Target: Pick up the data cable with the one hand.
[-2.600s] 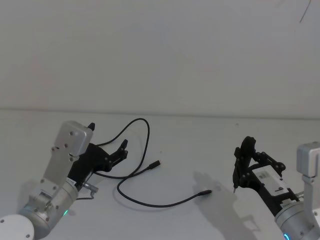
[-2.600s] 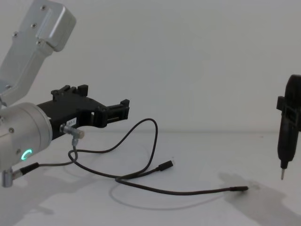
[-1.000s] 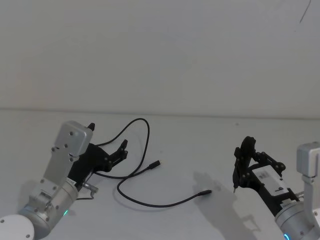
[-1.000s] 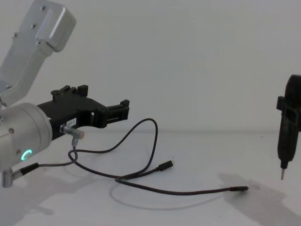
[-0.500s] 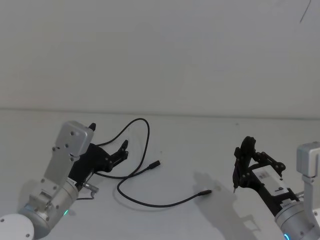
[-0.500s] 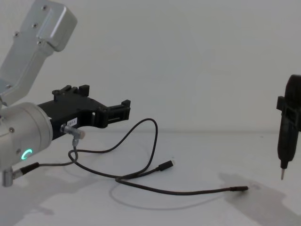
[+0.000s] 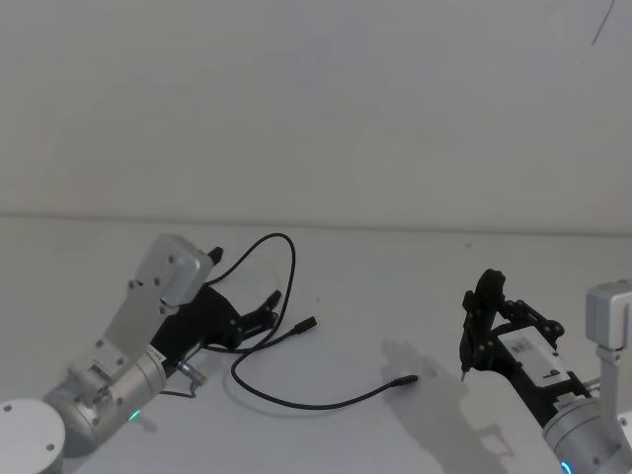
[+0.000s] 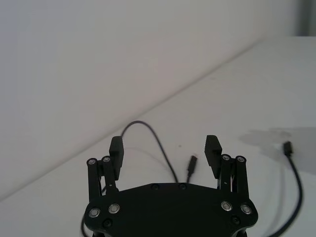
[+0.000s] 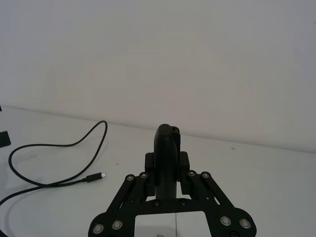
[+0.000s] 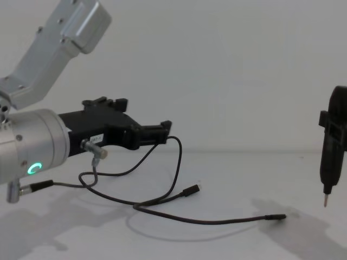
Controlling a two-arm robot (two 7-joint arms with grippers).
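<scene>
Near you, the left gripper (image 8: 164,148) hangs low over the table (image 7: 395,286), jaws spread, with its wire (image 10: 93,149) drooping. The right gripper (image 9: 167,170) pinches a tool (image 10: 332,146). Between them lies the cable (image 7: 341,401), its loop just beyond the left fingertips.

data cable (image 7: 309,323) lies sprawled on the table (image 7: 415,286), left of centre, one loop reaching back toward the wall, one plug end trailing off to the right. left gripper (image 7: 246,275) hangs over the cable's left part, above the table. far right, well apart from the cable, sits the right gripper (image 7: 486,321), a pointed tool (image 7: 464,365) in its jaws, tip down.
</scene>
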